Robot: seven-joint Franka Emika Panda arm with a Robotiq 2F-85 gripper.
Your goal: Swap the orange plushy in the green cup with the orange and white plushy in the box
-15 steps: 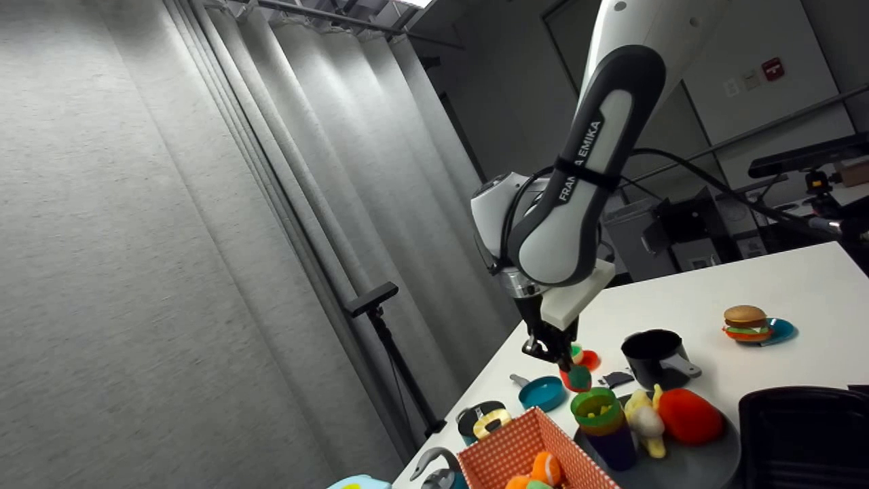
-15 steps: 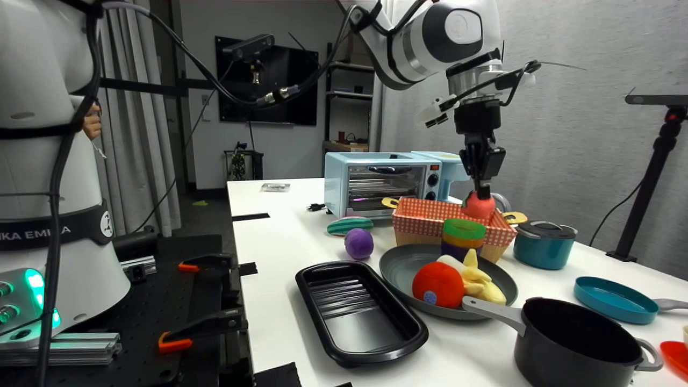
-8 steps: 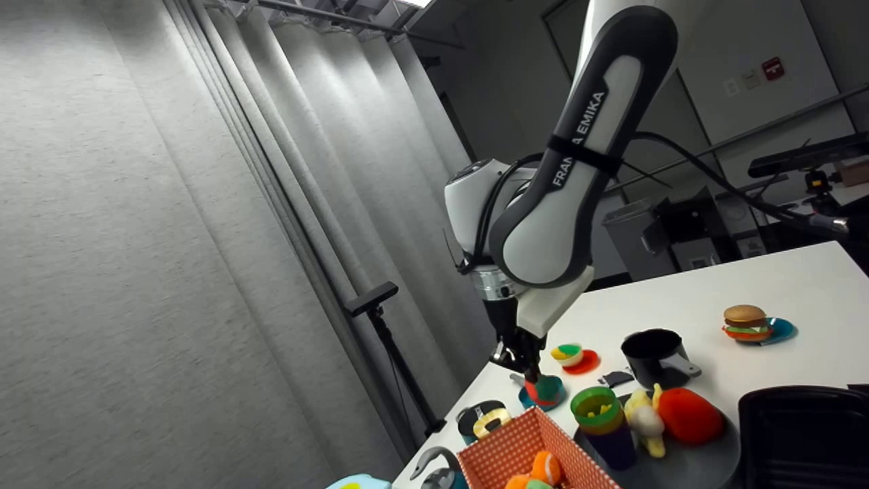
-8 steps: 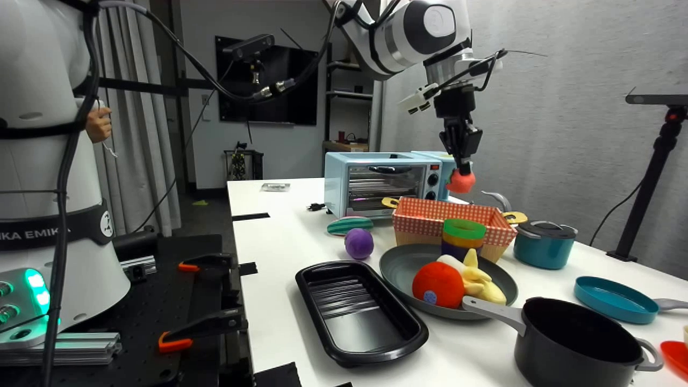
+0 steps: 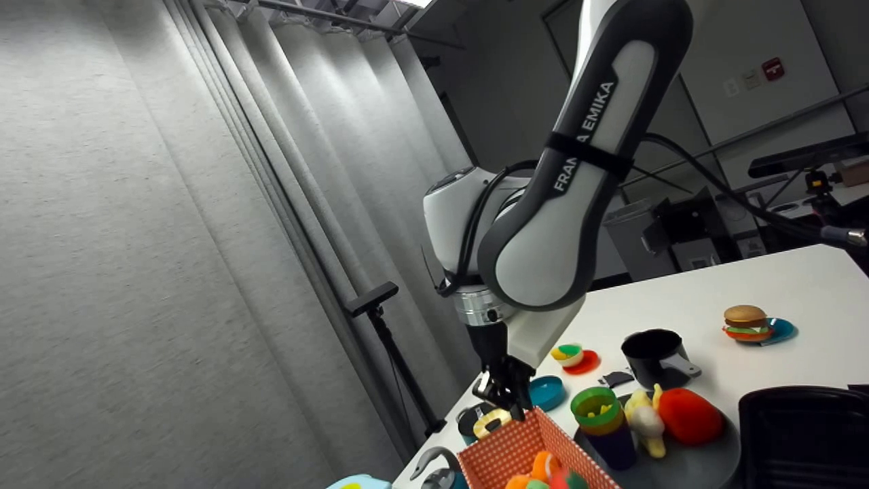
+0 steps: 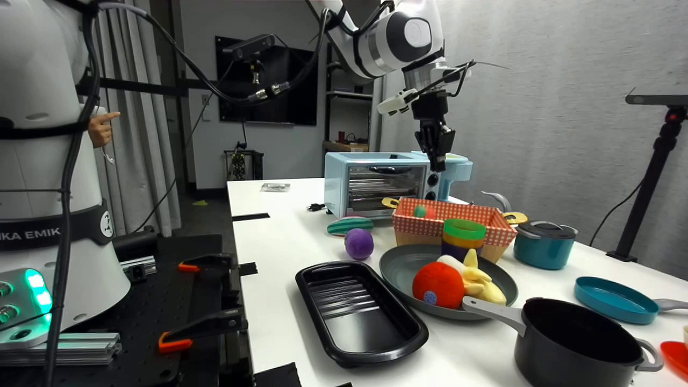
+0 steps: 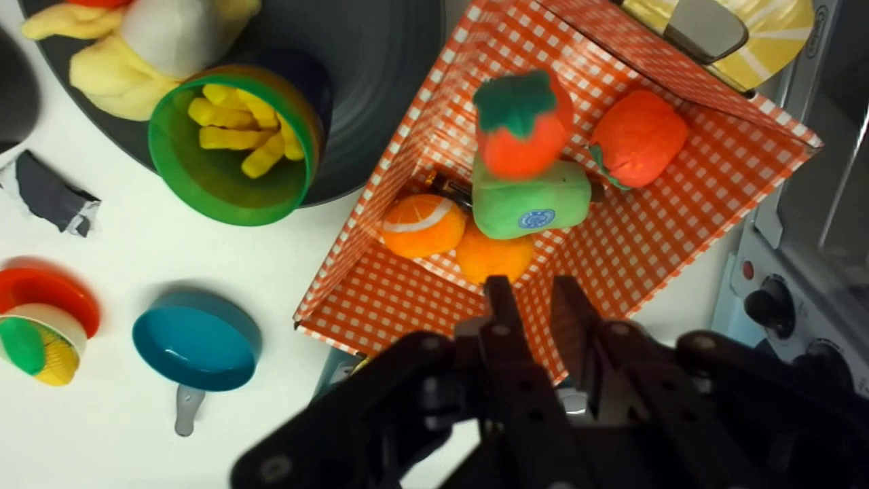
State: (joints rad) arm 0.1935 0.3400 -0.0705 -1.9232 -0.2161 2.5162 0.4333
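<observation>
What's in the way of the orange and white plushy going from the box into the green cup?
The checked wall of the box stands between the orange and white plushy and the green cup, so the plushy may need lifting over. Yellow pieces inside the cup could crowd it too.

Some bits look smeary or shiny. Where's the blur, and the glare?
Wrist view: gripper out of focus, left red toy in the box smeared; in an exterior view: pale sheen inside the black tray; in an exterior view: ceiling light washed out.

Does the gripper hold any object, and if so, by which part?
Nothing is held: in the wrist view, the gripper stands slightly open and empty.
</observation>
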